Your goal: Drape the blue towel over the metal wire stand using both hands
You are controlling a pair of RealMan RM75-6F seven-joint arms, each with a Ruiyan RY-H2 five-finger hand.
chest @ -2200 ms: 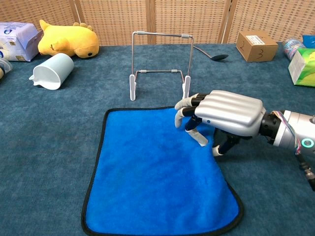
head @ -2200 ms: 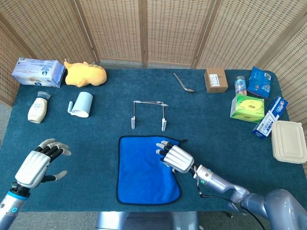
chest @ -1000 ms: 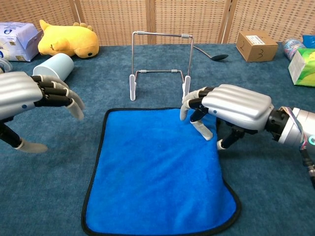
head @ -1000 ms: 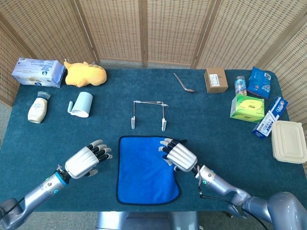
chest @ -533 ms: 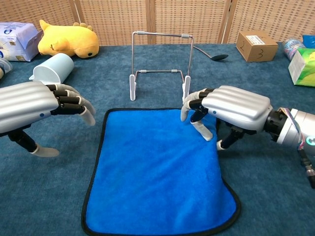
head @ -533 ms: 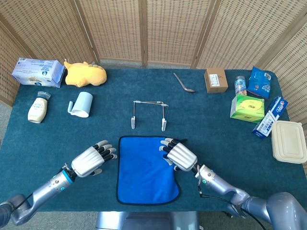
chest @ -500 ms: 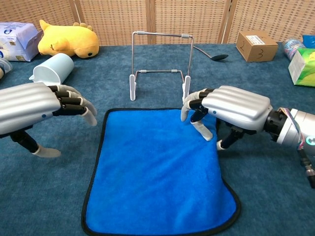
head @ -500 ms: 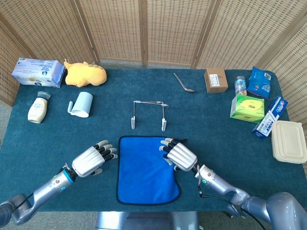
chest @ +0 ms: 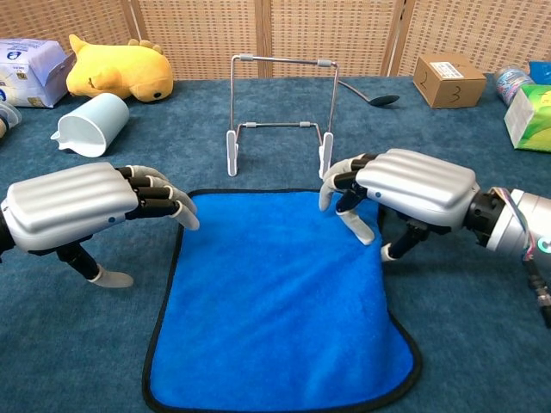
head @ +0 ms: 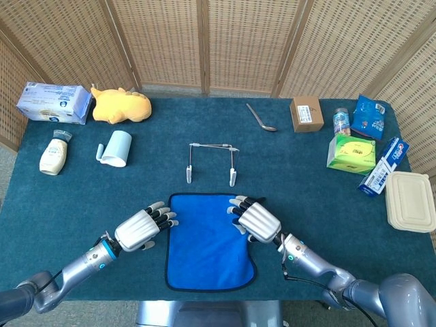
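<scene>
The blue towel lies flat on the table near the front edge. Behind it stands the metal wire stand, upright and bare. My right hand is at the towel's far right corner, fingers curled down toward the cloth, holding its right edge between thumb and fingers. My left hand is at the towel's far left corner, fingers spread and reaching its edge, nothing in it.
At the back left are a white cup on its side, a yellow plush, a tissue pack and a bottle. A spoon, brown box, green box and lidded container are on the right.
My left hand has moved right from the table's left side up to the towel's left corner. My right hand has barely shifted at the right corner. The towel lies as before.
</scene>
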